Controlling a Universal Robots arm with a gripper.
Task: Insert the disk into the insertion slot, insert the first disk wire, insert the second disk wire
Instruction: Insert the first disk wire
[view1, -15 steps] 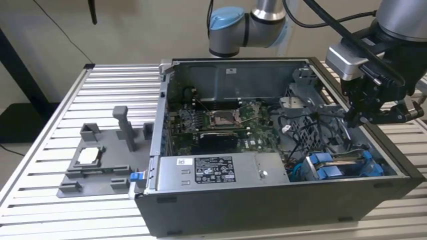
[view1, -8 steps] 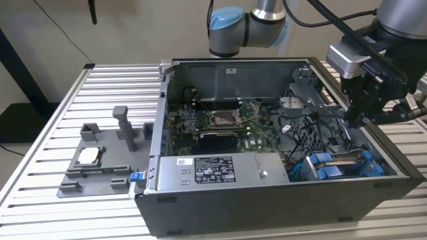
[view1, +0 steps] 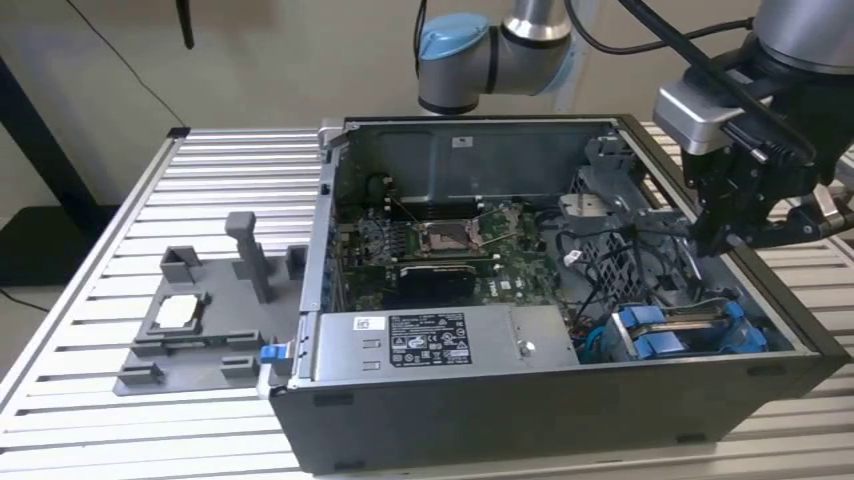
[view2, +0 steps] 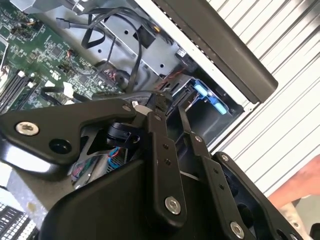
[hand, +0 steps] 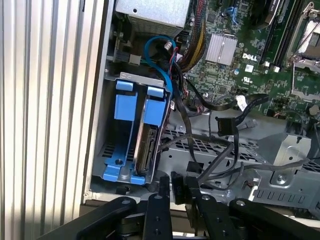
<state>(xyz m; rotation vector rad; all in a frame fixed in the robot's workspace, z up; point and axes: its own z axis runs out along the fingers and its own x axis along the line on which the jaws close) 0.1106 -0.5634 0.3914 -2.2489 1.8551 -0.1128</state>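
Two jaws of the gripper (hand: 178, 187) stand narrow in the first wrist view, not yet closed on a small black wire connector (hand: 178, 180) between their tips, with dark cables draped over the perforated metal alongside. Just beyond, the disk (hand: 145, 147) stands on edge in its blue frame, already seated inside the insertion slot (hand: 101, 145). Its connector edge is bare and faces the gripper. Further on, the green motherboard (hand: 235, 75) spreads out, a small silver heatsink (hand: 221, 48) on it. Over in the exterior view, the gripper hangs above the open computer case (view1: 534, 420) toward the exterior view's right, near the bay, and the case rests on the slatted table (view1: 160, 420).
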